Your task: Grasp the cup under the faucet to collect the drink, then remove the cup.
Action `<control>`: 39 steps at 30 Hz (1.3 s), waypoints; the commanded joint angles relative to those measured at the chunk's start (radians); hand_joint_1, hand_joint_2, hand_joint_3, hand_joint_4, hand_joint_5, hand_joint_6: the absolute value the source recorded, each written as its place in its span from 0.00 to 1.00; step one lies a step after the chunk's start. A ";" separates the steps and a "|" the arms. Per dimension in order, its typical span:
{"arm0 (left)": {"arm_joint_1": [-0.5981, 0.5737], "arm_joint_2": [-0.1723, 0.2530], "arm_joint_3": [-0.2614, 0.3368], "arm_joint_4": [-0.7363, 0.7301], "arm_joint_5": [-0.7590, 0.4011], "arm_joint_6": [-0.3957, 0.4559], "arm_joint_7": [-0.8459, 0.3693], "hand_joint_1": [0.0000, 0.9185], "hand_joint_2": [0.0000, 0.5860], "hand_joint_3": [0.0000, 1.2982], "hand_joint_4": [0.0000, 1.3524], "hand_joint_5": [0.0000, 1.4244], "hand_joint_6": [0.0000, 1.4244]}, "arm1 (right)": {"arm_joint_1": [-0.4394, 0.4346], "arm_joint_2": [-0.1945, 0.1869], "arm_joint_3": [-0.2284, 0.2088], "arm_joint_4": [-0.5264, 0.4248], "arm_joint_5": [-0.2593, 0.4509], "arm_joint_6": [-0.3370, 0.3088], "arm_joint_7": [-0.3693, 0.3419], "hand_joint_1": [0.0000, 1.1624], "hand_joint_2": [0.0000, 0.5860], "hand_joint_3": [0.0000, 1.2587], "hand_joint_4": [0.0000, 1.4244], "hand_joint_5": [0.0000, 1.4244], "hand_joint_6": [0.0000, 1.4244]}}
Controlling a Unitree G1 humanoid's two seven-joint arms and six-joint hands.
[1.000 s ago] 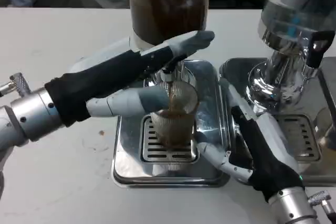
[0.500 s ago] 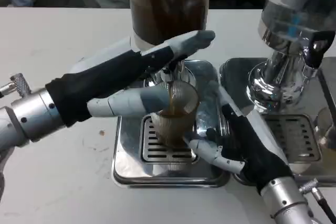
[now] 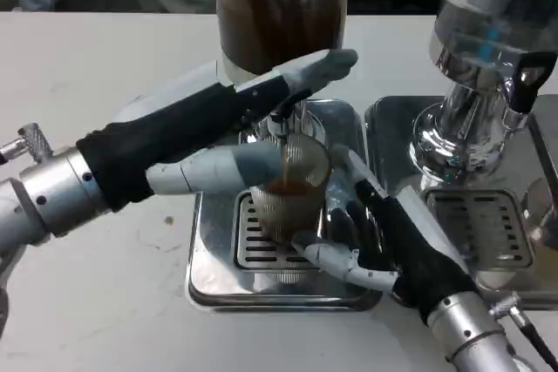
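Cup under the faucet, both robot hands at the dispenser

Head view: ribbed clear cup [image 3: 288, 202] stands upright on the slotted grate of the steel drip tray [image 3: 209, 276], directly below the faucet [image 3: 281, 124] of the dark-drink dispenser [image 3: 279, 6]. Brown liquid lies in the cup, and a thin brown stream runs from the faucet into it. The left robot hand [image 3: 218, 141] reaches in from the left: its upper fingers stretch over the faucet's lever area, while a lower finger is held above the left rim of the cup. Whether it presses the lever or has hold of anything cannot be told. The right robot hand [image 3: 370, 237] comes in from the lower right, its fingers spread apart and curving around the cup's right side and base; they sit just beside or touching the cup, but a firm hold cannot be made out. A second dispenser [image 3: 488, 32] with clear contents stands to the right on its own steel tray [image 3: 479, 233]. Both trays rest on the white worktop [image 3: 87, 67].
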State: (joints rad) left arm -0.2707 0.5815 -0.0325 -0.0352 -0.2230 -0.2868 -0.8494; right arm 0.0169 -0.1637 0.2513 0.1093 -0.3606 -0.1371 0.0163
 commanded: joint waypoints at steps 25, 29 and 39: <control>0.069 -0.047 0.084 -0.038 -0.063 -0.026 0.068 0.00 0.04 0.00 0.00 0.00 0.00 | -0.106 0.059 0.003 0.094 0.053 -0.008 0.011 0.53 0.35 0.00 0.00 0.00 0.00; 0.088 -0.101 0.161 -0.053 -0.133 -0.063 0.112 0.00 0.04 0.00 0.00 0.00 0.00 | -0.111 0.062 -0.002 0.107 0.057 -0.022 0.007 0.53 0.35 0.00 0.00 0.00 0.00; 0.216 -0.165 0.287 -0.068 -0.180 -0.125 0.177 0.00 0.07 0.00 0.00 0.00 0.00 | -0.120 0.070 -0.012 0.136 0.070 -0.054 0.004 0.52 0.35 0.00 0.00 0.00 0.00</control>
State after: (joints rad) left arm -0.1127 0.4392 0.2187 -0.0999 -0.3975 -0.3752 -0.7021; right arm -0.0926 -0.0963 0.2486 0.2343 -0.3039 -0.1644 0.0288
